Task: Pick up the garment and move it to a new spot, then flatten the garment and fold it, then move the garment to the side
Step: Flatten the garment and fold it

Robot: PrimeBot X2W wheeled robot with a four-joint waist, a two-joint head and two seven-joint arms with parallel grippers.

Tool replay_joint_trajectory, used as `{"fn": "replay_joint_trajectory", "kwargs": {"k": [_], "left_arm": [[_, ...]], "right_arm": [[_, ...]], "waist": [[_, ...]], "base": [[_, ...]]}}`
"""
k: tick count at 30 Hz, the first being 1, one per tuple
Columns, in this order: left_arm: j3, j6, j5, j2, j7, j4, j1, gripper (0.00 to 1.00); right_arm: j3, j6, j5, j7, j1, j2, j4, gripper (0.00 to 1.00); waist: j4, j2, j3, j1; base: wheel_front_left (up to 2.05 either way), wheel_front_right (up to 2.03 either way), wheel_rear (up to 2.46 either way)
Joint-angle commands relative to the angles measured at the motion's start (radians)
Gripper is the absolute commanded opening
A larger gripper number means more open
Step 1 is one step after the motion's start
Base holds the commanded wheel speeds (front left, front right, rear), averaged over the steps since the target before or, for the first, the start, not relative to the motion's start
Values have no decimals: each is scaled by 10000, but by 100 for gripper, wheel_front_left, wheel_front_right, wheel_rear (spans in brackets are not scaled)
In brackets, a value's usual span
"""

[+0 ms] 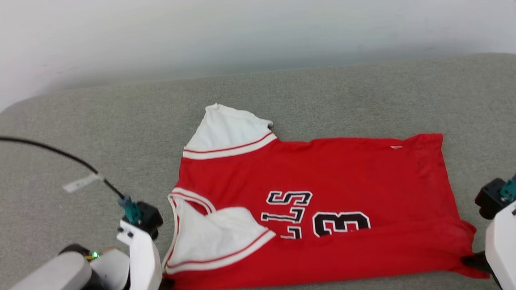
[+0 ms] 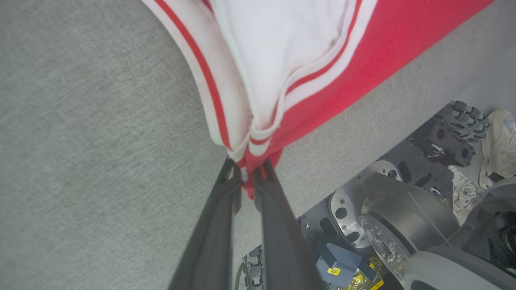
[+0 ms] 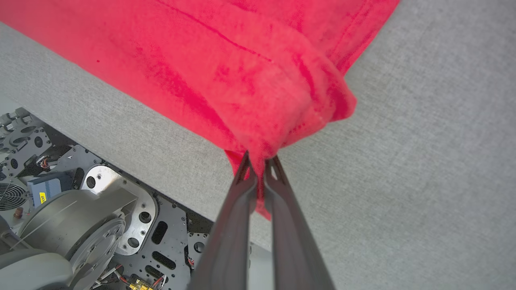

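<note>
Left gripper (image 2: pixel 250 171) and right gripper (image 3: pixel 260 163) each clamp a near corner of the garment (image 1: pixel 354 175), presumably to stretch it flat.

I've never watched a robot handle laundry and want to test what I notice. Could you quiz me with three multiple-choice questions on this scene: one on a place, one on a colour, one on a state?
1. Where does the left end effector hold the jersey?
A. its near left corner
B. its far right corner
C. the middle of the number

2. What colour are the sleeves?
A. black
B. white
C. blue

3. How is the right end effector?
A. open above the cloth
B. shut on the jersey
C. shut on a cable

Answers:
1 A: the left wrist view shows it pinching the striped corner near the edge of the padded surface.
2 B: the head view shows both sleeves white with red-striped trim.
3 B: the right wrist view shows red cloth bunched between its closed fingers.
</note>
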Motion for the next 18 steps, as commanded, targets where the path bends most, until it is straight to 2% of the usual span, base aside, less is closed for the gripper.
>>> {"fn": "replay_joint_trajectory", "kwargs": {"k": [1, 5, 13, 14, 15, 18], "left_arm": [[-69, 101, -111, 114, -96, -205, 379, 0], [-234, 270, -115, 217, -136, -346, 812, 0], [-449, 322, -83, -136, -5, 223, 869, 0], [-462, 314, -94, -180, -5, 290, 854, 6], [-441, 331, 0, -197, -85, 338, 795, 100], [-399, 305, 174, -87, -199, 455, 621, 100]], "right_arm": [[-53, -4, 98, 57, 280, -232, -177, 0], [-18, -4, 185, 199, 657, -299, -214, 0], [253, -4, -118, 433, 618, 537, 573, 0], [260, -4, -133, 408, 597, 626, 633, 25], [212, -4, -164, 290, 565, 696, 676, 100], [59, -4, -252, -56, 491, 754, 681, 100]], "waist": [[-25, -1, -73, 0], [-45, -1, -6, 0], [-54, -1, 364, 0], [-50, -1, 368, 0], [-47, -1, 362, 0], [-36, -1, 251, 0]], "base": [[0, 0, 0], [0, 0, 0], [0, 0, 0], [0, 0, 0], [0, 0, 0], [0, 0, 0]]}}
